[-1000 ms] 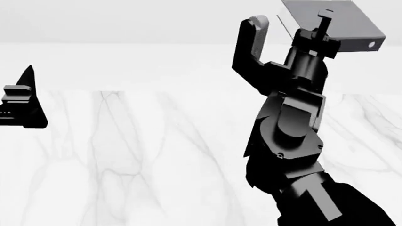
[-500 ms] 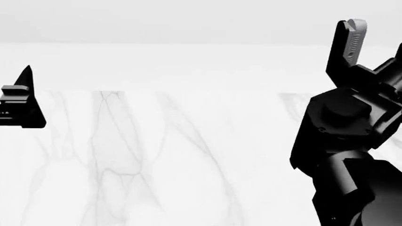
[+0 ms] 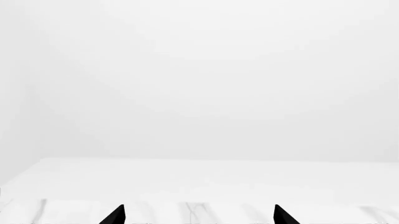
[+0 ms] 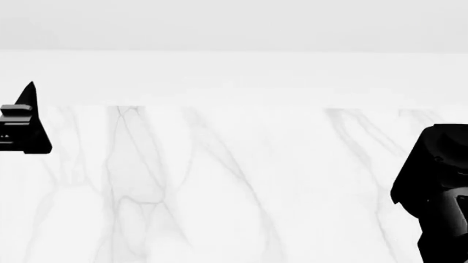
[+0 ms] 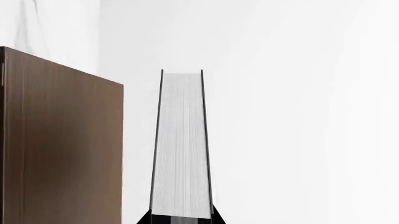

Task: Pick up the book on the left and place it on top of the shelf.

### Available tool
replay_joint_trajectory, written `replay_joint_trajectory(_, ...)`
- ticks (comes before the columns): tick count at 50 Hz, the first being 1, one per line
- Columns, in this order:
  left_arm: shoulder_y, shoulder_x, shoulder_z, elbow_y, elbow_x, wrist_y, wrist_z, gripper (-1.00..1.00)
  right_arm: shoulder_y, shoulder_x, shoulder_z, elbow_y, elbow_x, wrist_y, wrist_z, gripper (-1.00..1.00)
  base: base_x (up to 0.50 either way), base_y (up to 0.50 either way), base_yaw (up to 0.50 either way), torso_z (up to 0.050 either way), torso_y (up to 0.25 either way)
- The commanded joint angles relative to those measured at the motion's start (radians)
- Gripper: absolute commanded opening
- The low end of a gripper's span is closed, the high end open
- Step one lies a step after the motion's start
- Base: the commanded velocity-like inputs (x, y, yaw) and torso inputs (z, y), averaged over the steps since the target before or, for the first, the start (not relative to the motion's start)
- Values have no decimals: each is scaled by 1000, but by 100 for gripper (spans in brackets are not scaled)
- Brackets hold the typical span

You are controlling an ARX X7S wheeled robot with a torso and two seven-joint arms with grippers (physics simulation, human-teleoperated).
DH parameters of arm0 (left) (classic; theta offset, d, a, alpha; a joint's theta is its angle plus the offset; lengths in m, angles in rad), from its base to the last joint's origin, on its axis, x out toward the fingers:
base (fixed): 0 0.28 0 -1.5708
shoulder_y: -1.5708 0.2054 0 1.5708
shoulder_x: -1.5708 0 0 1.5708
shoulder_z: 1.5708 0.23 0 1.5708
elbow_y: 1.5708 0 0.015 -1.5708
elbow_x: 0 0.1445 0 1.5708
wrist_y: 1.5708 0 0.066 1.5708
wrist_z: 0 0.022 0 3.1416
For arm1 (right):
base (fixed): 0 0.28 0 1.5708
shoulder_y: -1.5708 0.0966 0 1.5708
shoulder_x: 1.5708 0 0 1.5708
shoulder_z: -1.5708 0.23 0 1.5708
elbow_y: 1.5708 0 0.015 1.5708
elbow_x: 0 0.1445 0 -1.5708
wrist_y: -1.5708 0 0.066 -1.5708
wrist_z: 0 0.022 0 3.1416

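In the right wrist view, my right gripper [image 5: 181, 220] is shut on the book [image 5: 181, 140]. The book has thin black covers, and its white page edges face the camera as it stands straight out from the jaws. The dark brown wooden shelf [image 5: 59, 140] shows as a flat board close beside the book, with a narrow gap between them. In the head view only part of my right arm [image 4: 439, 186] shows at the right edge; the right gripper, book and shelf are out of that view. My left gripper [image 3: 198, 219] is open and empty, and it also shows in the head view [image 4: 22, 126].
A white marble table [image 4: 219, 181] with grey veins fills the head view, with a plain white wall behind it. In the left wrist view the table's far edge [image 3: 199, 161] meets the blank wall.
My right arm has swung to the right with the book, carrying gripper and book out of the head view. The left gripper has barely moved.
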Motion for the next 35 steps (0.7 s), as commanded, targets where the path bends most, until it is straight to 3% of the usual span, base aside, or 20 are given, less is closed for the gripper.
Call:
replay_joint_trajectory(1, 11, -5, -4, -4, -3, 7, -1, 100, -12, 54, -110, 2, -107, 79, 56, -100, 0, 0, 0, 0, 0)
replay_joint_trajectory(15, 19, -8, 2, -14, -2, 22, -2, 100, -51, 108, -60, 2, -103, 142, 142, -100, 0, 0, 0, 0, 1)
replay_joint_trajectory(27, 32, -16, -8, -5, -9, 20, -6, 100, -60, 113, 221, 2, -94, 68, 284, -100, 0, 0, 0, 1, 1)
replay_joint_trajectory(28, 33, -17, -7, -10, -7, 25, -5, 100, -52, 113, 294, 2, -72, 32, 314, -100, 0, 0, 0, 0, 0)
replay_joint_trajectory(35, 36, -18, -5, -11, -8, 27, -7, 100, -54, 118, 343, 2, -103, 30, 337, -100, 0, 0, 0, 0, 1)
